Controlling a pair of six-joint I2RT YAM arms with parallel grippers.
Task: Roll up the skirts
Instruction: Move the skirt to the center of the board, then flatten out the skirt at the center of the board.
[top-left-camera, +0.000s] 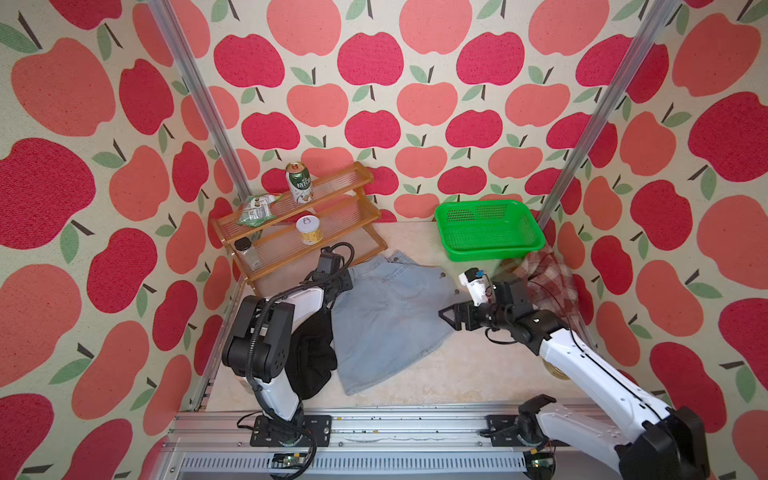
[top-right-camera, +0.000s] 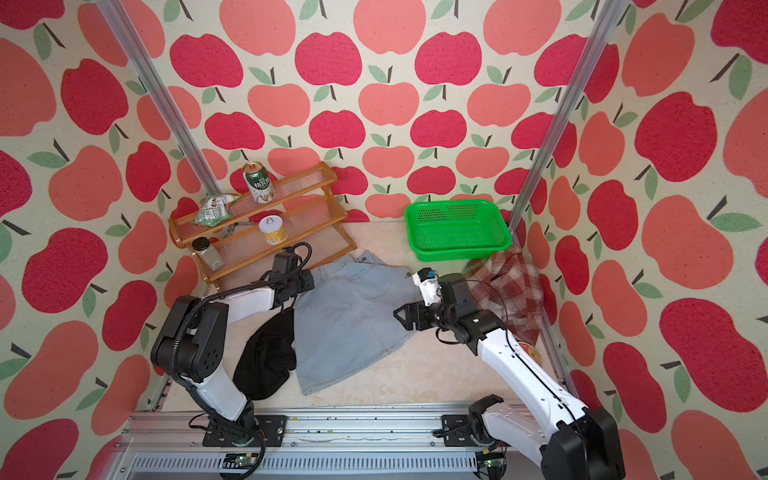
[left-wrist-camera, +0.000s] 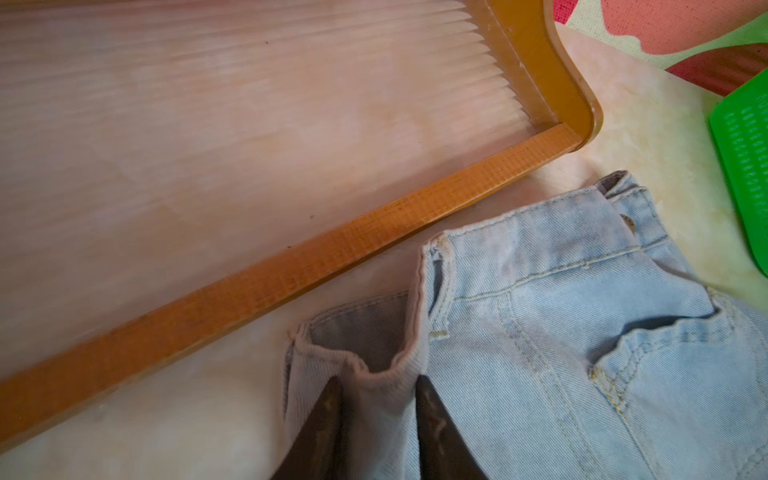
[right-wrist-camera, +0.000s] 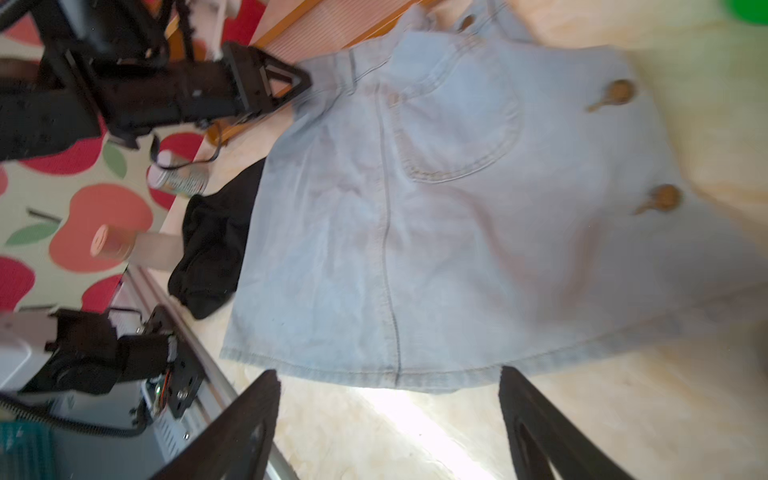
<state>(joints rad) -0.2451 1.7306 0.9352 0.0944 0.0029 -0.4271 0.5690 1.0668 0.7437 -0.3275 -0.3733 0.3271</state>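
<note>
denim skirt (top-left-camera: 388, 322) flat (waistband toward shelf (top-left-camera: 332, 216))

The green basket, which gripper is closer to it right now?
Right. The right gripper hovers over the denim skirt's edge, below the green basket; the left gripper sits at the skirt's waistband, farther away.

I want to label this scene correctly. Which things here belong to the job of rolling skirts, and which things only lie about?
Job: denim skirt, black skirt, plaid skirt.

Lying about: green basket, wooden rack, green can, yellow tin, snack packet, spice jar.
</note>
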